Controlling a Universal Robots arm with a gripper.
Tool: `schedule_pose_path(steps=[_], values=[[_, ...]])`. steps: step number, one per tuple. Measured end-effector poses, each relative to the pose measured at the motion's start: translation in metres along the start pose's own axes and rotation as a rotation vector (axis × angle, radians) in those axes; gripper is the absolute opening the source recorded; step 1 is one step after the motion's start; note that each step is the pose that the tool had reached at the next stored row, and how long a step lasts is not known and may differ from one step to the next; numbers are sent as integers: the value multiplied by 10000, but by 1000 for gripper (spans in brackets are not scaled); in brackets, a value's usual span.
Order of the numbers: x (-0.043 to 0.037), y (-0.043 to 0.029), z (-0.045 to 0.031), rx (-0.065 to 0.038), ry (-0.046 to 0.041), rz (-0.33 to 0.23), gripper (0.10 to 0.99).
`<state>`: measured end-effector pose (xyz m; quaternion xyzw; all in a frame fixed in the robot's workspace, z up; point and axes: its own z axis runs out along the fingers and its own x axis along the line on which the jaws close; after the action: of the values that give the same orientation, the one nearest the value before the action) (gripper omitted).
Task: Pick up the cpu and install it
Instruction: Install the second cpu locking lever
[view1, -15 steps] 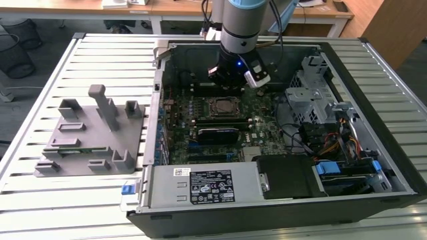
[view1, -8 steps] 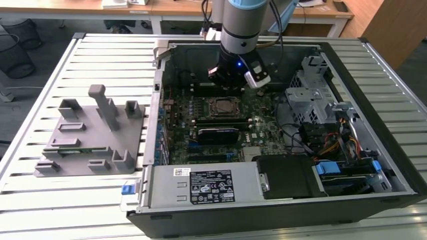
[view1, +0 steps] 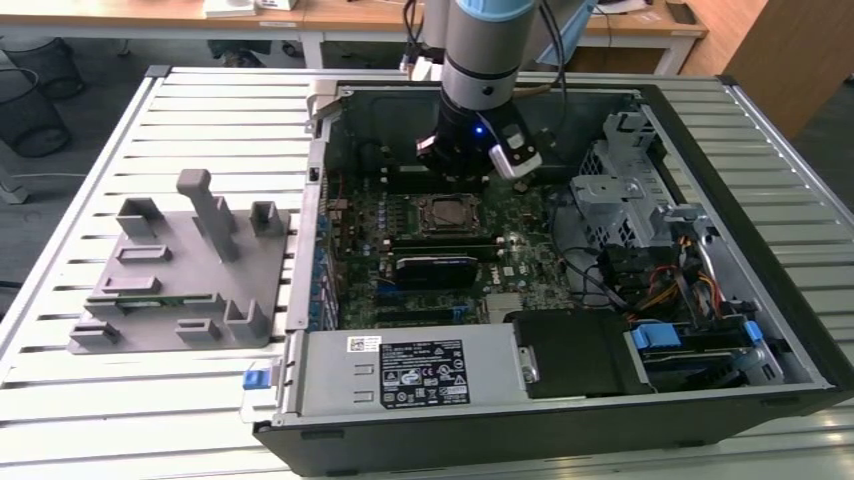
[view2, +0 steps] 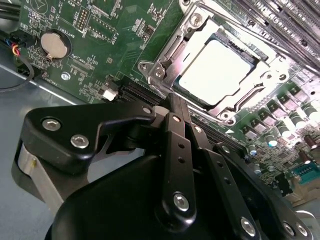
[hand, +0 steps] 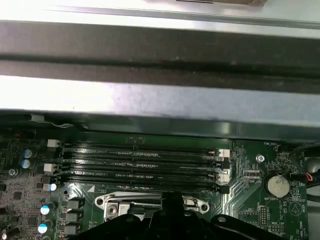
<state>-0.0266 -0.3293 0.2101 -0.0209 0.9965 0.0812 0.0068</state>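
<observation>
Down inside the open computer case (view1: 667, 330) on the slatted bench (view1: 200, 110), the arm has its gripper (view2: 175, 100) hanging just above the motherboard (view1: 454, 240), right by the socket (view1: 445, 212). From the second wrist view the black fingers (view2: 177, 150) look pressed together with nothing between them, so closed and empty as far as I can see. The cpu (view2: 216, 71) is sitting in the socket already, silvery top facing up, with the metal frame (view2: 165, 55) around it; the gripper tip is just beside that frame, not touching the chip. In the exterior view the chip can be made out as a small lighter square in the socket, but the gripper's tip is hard to separate from the dark case behind it. The first wrist view gives the row of memory slots (hand: 140, 160) and a coin battery (hand: 278, 186), but the gripper body (hand: 170, 220) cuts off most of the socket frame there, so the chip is hidden. Off to the exterior view's left, a grey plastic fixture block (view1: 187, 270) stands on the bench, right beside the case. The power supply (view1: 400, 372) sits along the near edge of the case.
</observation>
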Motion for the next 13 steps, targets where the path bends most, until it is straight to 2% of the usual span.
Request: schedule_pose_path(steps=[2, 4, 8, 13], values=[[-1, -14, -5, -1, 2, 0, 106], [-2, -10, -43, -26, 14, 3, 106], [-6, 13, -186, -36, 71, 11, 106], [-10, -10, -195, -37, 95, 16, 106]])
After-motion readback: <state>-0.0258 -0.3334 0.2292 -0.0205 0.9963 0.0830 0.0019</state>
